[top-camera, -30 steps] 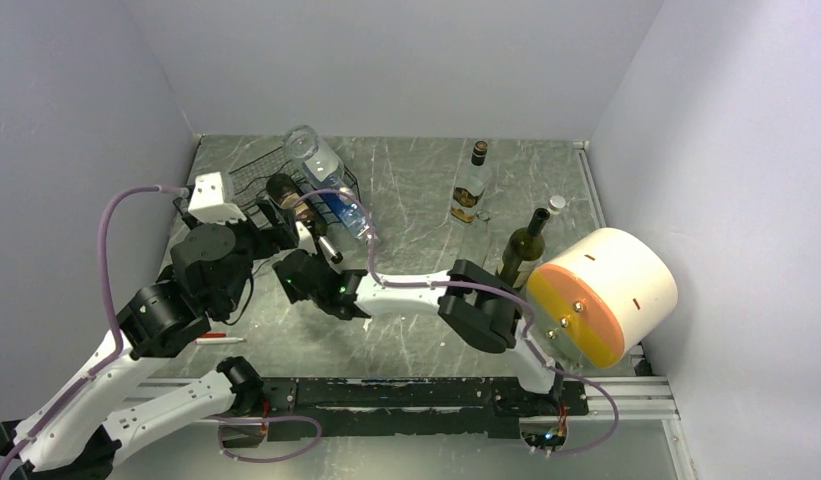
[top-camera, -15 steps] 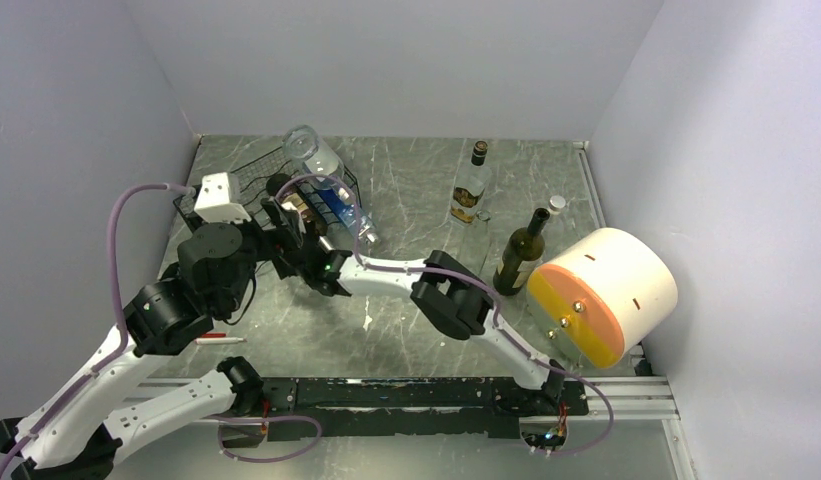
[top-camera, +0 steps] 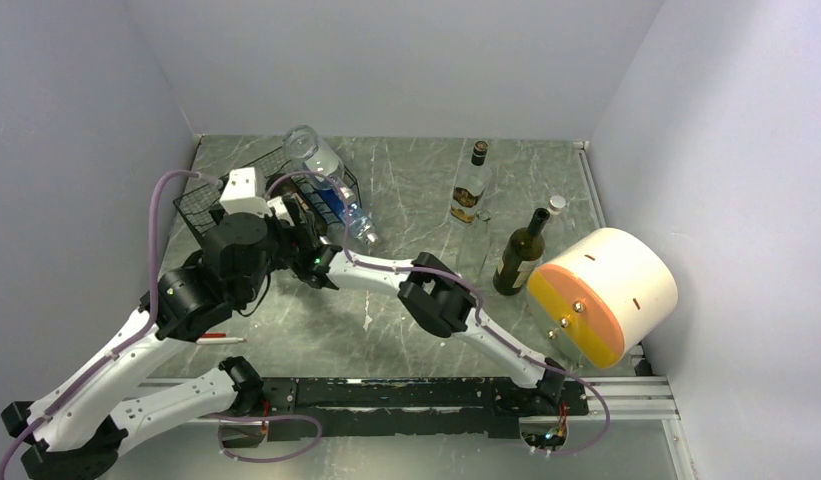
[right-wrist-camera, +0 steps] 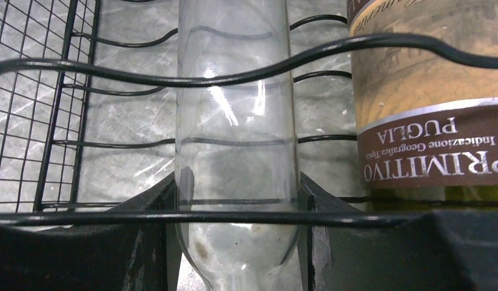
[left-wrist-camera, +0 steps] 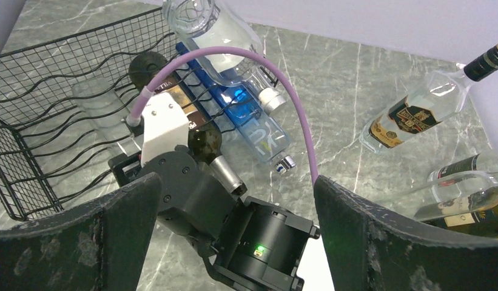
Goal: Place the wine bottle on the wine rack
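Note:
The black wire wine rack (top-camera: 198,196) stands at the back left, also in the left wrist view (left-wrist-camera: 34,109). A clear glass wine bottle (right-wrist-camera: 234,121) lies in a rack cradle (right-wrist-camera: 64,73), under a wavy wire. My right gripper (right-wrist-camera: 236,182) is shut on its shoulder, one finger on each side. In the left wrist view the same bottle (left-wrist-camera: 96,103) lies left of a dark bottle with a brown label (left-wrist-camera: 179,106). My left gripper (left-wrist-camera: 234,179) hangs open above the right arm's wrist, holding nothing.
A blue-labelled bottle (left-wrist-camera: 249,124) and a large clear bottle (top-camera: 311,152) rest on the rack's right side. A clear liquor bottle (top-camera: 470,185) and a dark green bottle (top-camera: 519,255) stand at the right. A cream and orange cylinder (top-camera: 601,295) fills the right edge.
The right arm has stretched left and back, carrying the clear bottle into the rack. The left arm has stayed by the rack, above the right wrist.

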### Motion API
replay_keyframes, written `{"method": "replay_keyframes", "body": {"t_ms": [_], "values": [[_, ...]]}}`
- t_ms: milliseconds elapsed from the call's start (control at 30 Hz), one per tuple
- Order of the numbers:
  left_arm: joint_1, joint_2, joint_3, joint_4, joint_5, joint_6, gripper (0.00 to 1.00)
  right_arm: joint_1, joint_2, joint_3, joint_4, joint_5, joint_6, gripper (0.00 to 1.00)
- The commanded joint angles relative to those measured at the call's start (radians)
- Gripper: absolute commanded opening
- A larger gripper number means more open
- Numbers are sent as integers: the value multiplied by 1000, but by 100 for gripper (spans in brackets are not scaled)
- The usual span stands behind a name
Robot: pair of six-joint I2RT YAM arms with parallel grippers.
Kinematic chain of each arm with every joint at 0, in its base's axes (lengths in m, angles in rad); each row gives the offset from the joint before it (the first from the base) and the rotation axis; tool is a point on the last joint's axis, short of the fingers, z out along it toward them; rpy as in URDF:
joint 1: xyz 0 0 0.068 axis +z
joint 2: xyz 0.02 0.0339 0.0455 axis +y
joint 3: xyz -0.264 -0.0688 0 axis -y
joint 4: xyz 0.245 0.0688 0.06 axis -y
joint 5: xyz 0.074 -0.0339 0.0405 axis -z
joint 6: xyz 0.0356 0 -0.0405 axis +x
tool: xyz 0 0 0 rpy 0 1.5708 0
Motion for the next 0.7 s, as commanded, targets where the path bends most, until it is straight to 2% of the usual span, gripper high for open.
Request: {"method": "replay_keyframes", "body": {"t_ms": [0, 100, 200, 500, 667], "values": [[2, -1, 23, 25, 28, -1, 99, -22, 19, 79, 34, -8, 22, 36], [1, -2, 26, 30, 31, -1, 99, -24, 11, 63, 38, -19, 25, 57], [2, -4, 27, 38, 35, 3, 99, -23, -20, 19, 57, -47, 27, 67], [2, -11, 75, 41, 78, 3, 99, -23, -167, -142, 91, -98, 38, 74], [1, -31, 71, 59, 99, 6, 99, -21, -275, -297, 160, -154, 60, 76]]}}
